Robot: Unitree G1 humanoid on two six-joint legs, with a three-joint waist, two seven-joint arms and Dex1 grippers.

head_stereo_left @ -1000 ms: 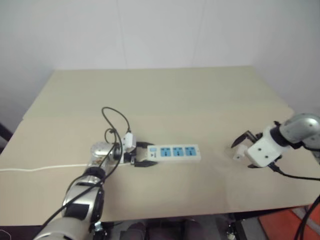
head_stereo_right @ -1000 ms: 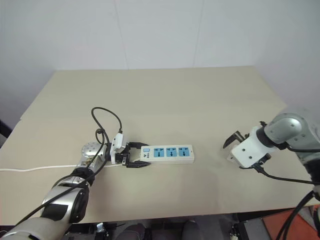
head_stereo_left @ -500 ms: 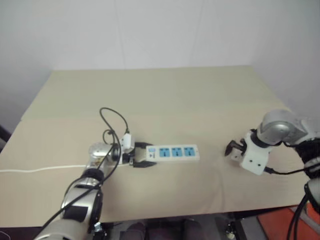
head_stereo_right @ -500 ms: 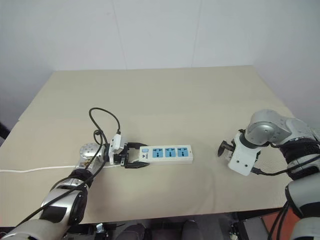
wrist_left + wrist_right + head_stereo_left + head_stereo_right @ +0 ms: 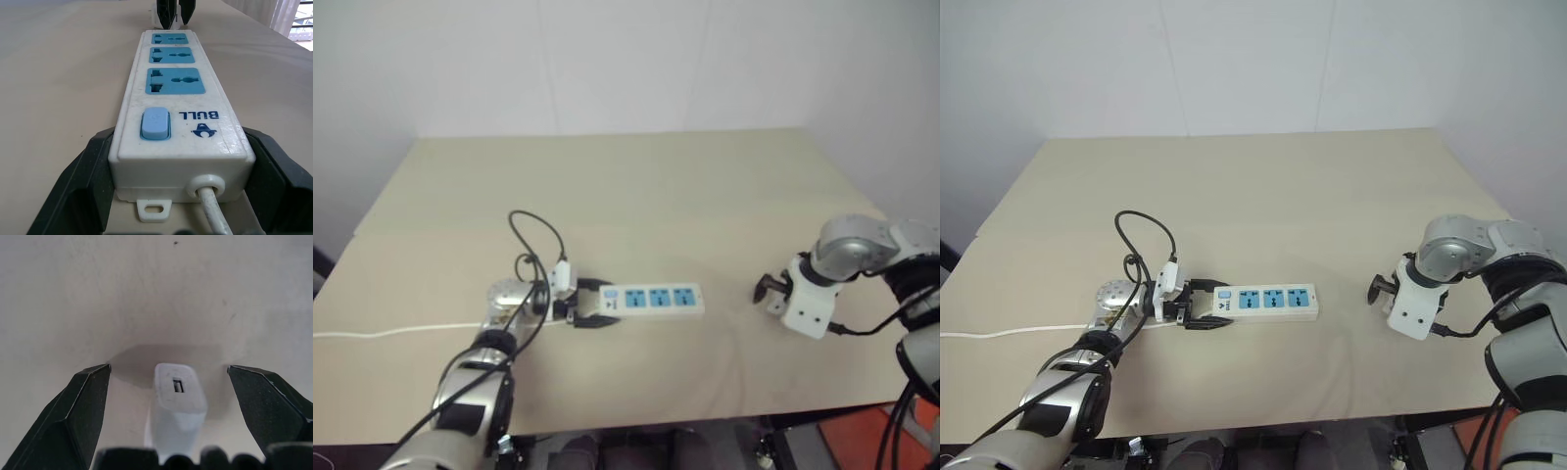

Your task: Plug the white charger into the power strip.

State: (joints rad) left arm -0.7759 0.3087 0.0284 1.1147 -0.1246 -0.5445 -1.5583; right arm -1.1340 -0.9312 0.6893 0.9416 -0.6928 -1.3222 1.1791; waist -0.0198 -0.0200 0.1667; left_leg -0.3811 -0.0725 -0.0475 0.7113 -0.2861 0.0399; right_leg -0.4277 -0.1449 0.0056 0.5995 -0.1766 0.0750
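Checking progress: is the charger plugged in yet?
No. The charger sits on the table between the open right gripper, apart from the power strip.

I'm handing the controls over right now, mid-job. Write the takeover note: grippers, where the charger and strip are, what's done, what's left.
Left gripper: shut on the power strip at its switch end, holding it flat on the table.
Right gripper: open, pointing down near the table's right edge, one finger on each side of the white charger without touching it.
Charger: on the table between the open fingers, its slotted end facing the wrist camera.
Strip: all three blue sockets empty.
Done: strip steadied, right gripper lined up over the charger.
Left: close on the charger, lift it, carry it to the strip, push it into a socket.
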